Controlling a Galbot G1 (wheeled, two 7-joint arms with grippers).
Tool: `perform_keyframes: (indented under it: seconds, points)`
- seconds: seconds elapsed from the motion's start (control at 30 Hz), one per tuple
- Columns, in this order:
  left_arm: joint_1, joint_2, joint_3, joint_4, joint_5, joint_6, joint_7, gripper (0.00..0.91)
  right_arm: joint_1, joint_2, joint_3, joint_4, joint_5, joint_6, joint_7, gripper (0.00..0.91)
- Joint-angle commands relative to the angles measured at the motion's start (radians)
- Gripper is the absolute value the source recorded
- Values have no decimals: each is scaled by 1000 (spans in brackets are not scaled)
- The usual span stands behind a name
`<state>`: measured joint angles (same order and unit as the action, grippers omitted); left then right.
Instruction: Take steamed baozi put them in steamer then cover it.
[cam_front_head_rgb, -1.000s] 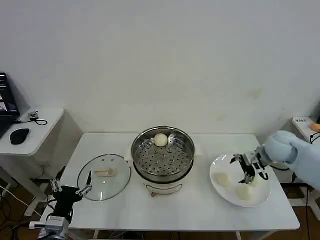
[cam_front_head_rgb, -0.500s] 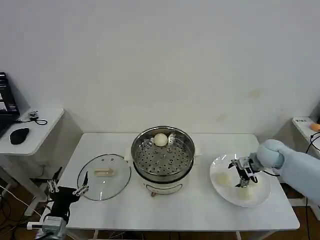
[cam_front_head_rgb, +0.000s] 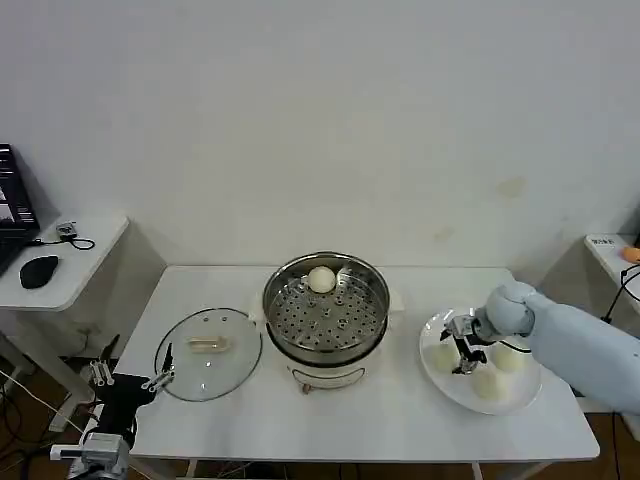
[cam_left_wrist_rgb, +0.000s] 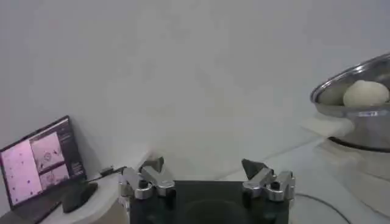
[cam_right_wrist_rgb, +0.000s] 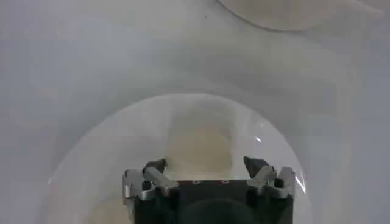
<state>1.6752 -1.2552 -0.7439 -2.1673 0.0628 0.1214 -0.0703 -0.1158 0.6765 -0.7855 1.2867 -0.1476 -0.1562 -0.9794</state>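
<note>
In the head view, one steamed baozi (cam_front_head_rgb: 320, 279) is being held in the steamer (cam_front_head_rgb: 326, 306) while the right pincer (cam_front_head_rgb: 458, 345), jaws apart, is being hovered over the plate (cam_front_head_rgb: 455, 385); in the left wrist view, the left pincer (cam_left_wrist_rgb: 206, 168) is being kept apart beside the counter (cam_left_wrist_rgb: 292, 164); in the right wrist view, a bun (cam_right_wrist_rgb: 200, 141) is being framed between open fingers (cam_right_wrist_rgb: 155, 166).

Polished stainless steel on the steamer (cam_front_head_rgb: 326, 305), mirror-bright at the rim, with a perforated metal floor inside and a glossy cream plastic base underneath. Clear glass on the cover (cam_front_head_rgb: 208, 353) just left of the steamer, ringed by a thin metal band, with a pale matt handle at its middle. Smooth, matt, dough-like skin on each steamed baozi (cam_front_head_rgb: 321, 279), the one inside the steamer included. Glazed, glossy white on the plate (cam_front_head_rgb: 436, 381) right of the steamer, catching soft reflections. Smooth matt white on the bench (cam_front_head_rgb: 400, 415). Black housing with bare metal finger brackets on the right end effector (cam_right_wrist_rgb: 206, 167) and the left end effector (cam_left_wrist_rgb: 203, 167); glossy pale shell on the right arm (cam_front_head_rgb: 570, 345).
</note>
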Motion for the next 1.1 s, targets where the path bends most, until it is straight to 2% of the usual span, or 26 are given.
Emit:
perform_keyframes:
  seconds: [0.03, 0.27, 0.53, 0.67, 0.8, 0.83, 1.1]
  points:
    - [-1, -1, -1, 1, 0, 0, 0, 907, 1, 32, 0, -29, -14, -23, -13, 655]
    - [1, 0, -7, -1, -2, 0, 0, 907, 63, -9, -29, 14, 10, -30, -38, 645]
    - [-6, 5, -2, 0, -2, 1, 1, 907, 354, -89, -106, 84, 101, -41, -65, 655]
    - [-10, 9, 1, 0, -3, 1, 1, 907, 489, -80, -172, 97, 149, -54, -65, 655]
    - [-18, 16, 4, 5, -3, 2, 1, 907, 650, 12, -278, 90, 217, -99, -51, 665]
    - [-20, 17, 4, 5, -4, 2, 1, 907, 687, 40, -291, 90, 261, -113, -47, 665]
    - [-28, 32, -12, 9, -12, 7, 2, 907, 789, 272, -378, 97, 439, -230, -6, 665]
